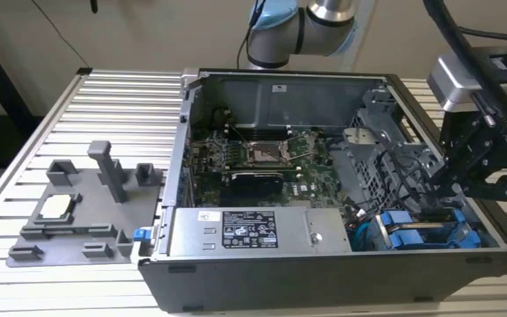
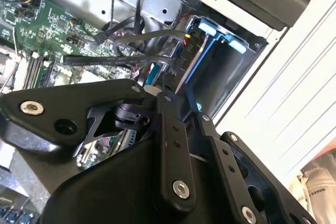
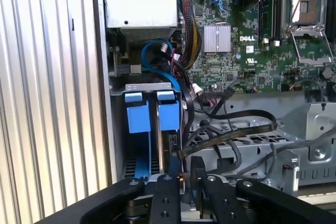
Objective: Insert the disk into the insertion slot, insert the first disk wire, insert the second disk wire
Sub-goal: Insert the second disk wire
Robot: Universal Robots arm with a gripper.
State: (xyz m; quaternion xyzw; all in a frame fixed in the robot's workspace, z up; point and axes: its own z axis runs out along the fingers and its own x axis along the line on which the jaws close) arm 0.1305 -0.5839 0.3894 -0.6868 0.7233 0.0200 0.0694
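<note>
Slatted metal table, beige wall behind; pincer slightly open above black cable.

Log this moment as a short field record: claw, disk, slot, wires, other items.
claw: about level with the computer case's top rim, at the drive bay; fingers close together above a black wire end
disk: blue-framed, standing in the insertion slot
insertion slot: grey metal bay at the case corner, beside the power-supply box
wires: black cables loop beside the bay
other items: grey fixture plate on the table, at the exterior view's left
</note>
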